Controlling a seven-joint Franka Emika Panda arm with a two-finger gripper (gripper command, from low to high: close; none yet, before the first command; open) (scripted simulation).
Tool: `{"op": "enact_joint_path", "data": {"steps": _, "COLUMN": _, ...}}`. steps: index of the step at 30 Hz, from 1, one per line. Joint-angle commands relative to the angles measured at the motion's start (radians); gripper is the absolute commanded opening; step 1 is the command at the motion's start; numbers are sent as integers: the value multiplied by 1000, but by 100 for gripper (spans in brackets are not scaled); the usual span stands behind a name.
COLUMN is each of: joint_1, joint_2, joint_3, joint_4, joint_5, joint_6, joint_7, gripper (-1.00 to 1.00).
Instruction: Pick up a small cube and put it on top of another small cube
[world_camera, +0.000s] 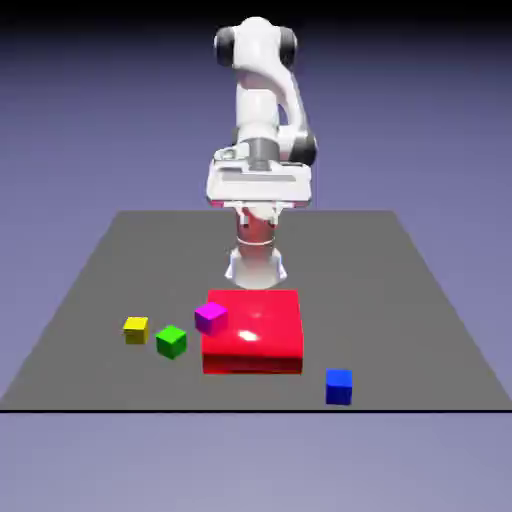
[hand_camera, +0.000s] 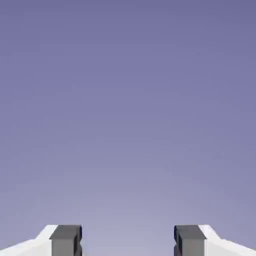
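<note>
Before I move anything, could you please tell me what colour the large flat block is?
The large flat block is red, best seen in the exterior view.

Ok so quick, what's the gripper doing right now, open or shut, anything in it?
Gripper: open, holding nothing, with only backdrop showing between its fingertips.

Plain blue-violet backdrop (world_camera: 430, 110), darkening toward the top.
</note>
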Motion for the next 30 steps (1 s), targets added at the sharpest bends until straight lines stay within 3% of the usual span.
{"op": "enact_joint_path", "data": {"steps": 1, "joint_1": 1, "joint_2": 36, "joint_3": 10, "joint_4": 17, "joint_5": -22, "joint_6": -8, "joint_7": 37, "gripper": 0}}
{"op": "enact_joint_path", "data": {"steps": 24, "joint_1": 21, "joint_2": 870, "joint_3": 244, "joint_4": 416, "joint_5": -535, "joint_6": -181, "joint_7": 897, "gripper": 0}}
{"op": "enact_joint_path", "data": {"steps": 30, "joint_1": 105, "joint_2": 1024, "joint_3": 138, "joint_4": 490, "joint_5": -653, "joint_6": -100, "joint_7": 1006, "gripper": 0}}
